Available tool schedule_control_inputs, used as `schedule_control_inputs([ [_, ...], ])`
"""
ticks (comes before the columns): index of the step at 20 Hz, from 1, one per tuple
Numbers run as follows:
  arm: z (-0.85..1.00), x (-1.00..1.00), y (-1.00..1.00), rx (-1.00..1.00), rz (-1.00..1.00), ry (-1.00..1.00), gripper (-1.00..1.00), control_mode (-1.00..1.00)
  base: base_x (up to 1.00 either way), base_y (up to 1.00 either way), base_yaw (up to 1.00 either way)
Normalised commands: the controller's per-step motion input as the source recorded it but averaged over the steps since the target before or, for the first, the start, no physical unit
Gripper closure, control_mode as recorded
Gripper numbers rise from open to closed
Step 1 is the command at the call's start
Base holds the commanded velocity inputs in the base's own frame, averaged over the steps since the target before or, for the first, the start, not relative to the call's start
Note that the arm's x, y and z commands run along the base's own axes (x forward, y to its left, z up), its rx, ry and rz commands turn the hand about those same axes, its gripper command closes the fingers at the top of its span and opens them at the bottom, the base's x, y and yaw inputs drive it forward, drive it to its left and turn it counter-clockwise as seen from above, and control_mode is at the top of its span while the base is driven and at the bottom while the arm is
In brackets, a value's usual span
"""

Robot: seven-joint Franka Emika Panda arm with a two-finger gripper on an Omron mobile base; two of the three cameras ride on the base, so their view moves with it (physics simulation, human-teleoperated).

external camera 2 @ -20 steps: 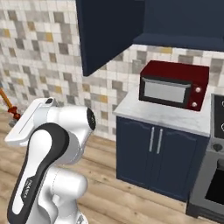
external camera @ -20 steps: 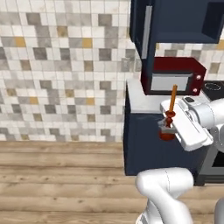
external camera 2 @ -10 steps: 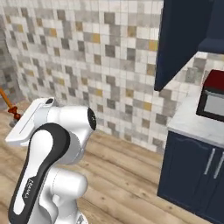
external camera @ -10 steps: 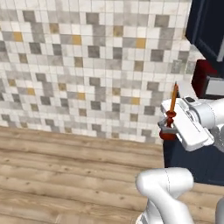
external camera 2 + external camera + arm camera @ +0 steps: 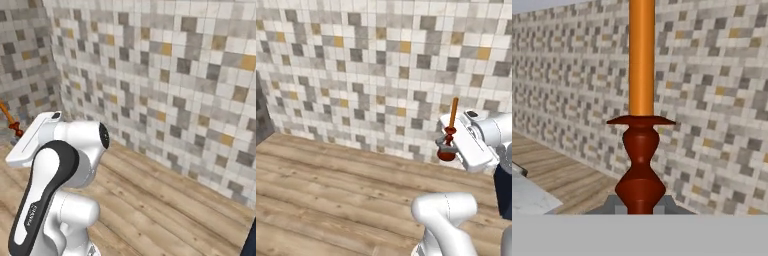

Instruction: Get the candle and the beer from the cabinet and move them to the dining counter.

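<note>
Whole view has swung since the earlier frames: base turned, so the navy cabinet, red microwave and small worktop have slid off the right side of the left base view. That's camera motion, not things moving. Candle sits same as before relative to the hand.

Largest first. Tiled wall [image 5: 356,75], 1, grey/white/orange mosaic, runs across the back; a 2nd wall meets it at a corner at the left of the right base view. Wood floor [image 5: 316,190], 1, bare planks below. A dark navy strip at the right edge of the left base view is prob. a base unit; too little shows to tell.

Arm [image 5: 55,170], 1, folded close to the body, prob. tucked for driving so the load stays steady and clear of the wall.

Gripper [image 5: 446,151], 1, clenched low on the candle holder's base.

Candle [image 5: 451,131], 1: orange taper on a dark red-brown holder, carried upright in mid-air over the floor, resting on no surface. Upright hold likely keeps the taper seated. Hand view shows it [image 5: 641,125] dead centre, fingers at its foot.

Beer: 0 seen. Dining counter: prob. the white edge at the lower left of the hand view. Judgement: candle mid-transit, beer trip not yet done.
</note>
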Motion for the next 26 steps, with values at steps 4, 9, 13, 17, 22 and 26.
schedule_control_inputs([
  [4,0.00,0.00,0.00,0.00,0.00,0.00,1.00,1.00,0.13,0.24,0.42],
  [9,0.00,0.00,0.00,0.00,0.00,0.00,1.00,1.00,0.10,0.20,0.47],
  [13,0.00,0.00,0.00,0.00,0.00,0.00,1.00,1.00,0.11,0.24,0.47],
  [17,0.00,0.00,0.00,0.00,0.00,0.00,1.00,1.00,0.21,0.25,0.50],
  [22,0.00,0.00,0.00,0.00,0.00,0.00,1.00,1.00,0.16,0.03,0.52],
  [26,0.00,0.00,0.00,0.00,0.00,0.00,1.00,1.00,0.08,-0.01,0.55],
])
